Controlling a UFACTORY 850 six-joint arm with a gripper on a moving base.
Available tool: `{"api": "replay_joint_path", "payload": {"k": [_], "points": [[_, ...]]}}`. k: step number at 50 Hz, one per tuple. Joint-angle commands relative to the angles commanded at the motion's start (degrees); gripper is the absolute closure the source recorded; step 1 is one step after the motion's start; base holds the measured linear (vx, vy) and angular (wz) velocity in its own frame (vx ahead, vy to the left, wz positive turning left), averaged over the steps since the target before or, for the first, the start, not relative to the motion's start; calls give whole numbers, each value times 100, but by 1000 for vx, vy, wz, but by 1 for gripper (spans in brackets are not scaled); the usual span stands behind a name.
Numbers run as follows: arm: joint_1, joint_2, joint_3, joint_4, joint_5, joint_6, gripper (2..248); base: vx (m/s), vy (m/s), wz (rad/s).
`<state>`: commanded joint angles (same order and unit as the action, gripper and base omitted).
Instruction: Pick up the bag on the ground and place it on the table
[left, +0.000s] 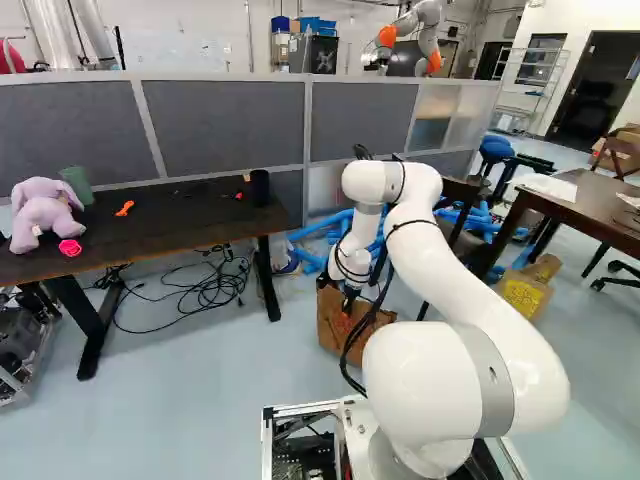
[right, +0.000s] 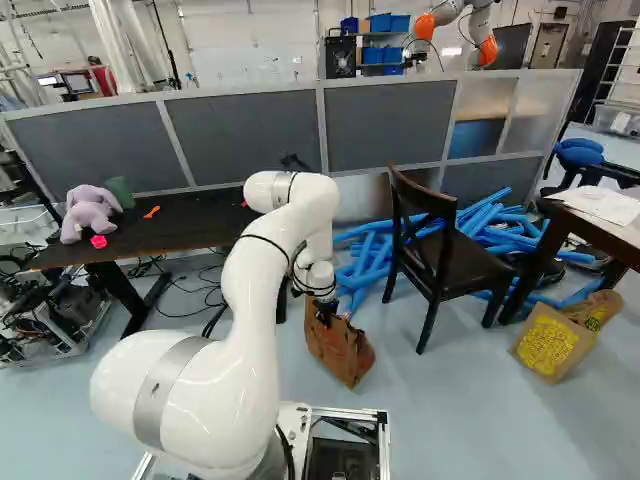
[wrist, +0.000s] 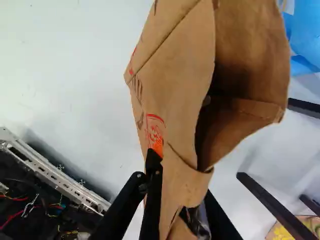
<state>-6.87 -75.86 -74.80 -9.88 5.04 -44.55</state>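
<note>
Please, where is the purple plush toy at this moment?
In the left base view, the purple plush toy sits at the left end of the dark table, beside the green cup and a small pink object.

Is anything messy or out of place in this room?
Yes. Blue tubes lie in a jumbled heap on the floor around the chair, and black cables sprawl in loose tangles beneath the long dark table. The brown bag between the jaws looks creased and bent.
</note>
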Motion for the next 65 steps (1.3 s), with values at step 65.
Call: {"api": "replay_joint_path", "payload": {"k": [65], "points": [[29, 1012, 1737, 175, 354, 0, 229, 0, 0, 0]]}}
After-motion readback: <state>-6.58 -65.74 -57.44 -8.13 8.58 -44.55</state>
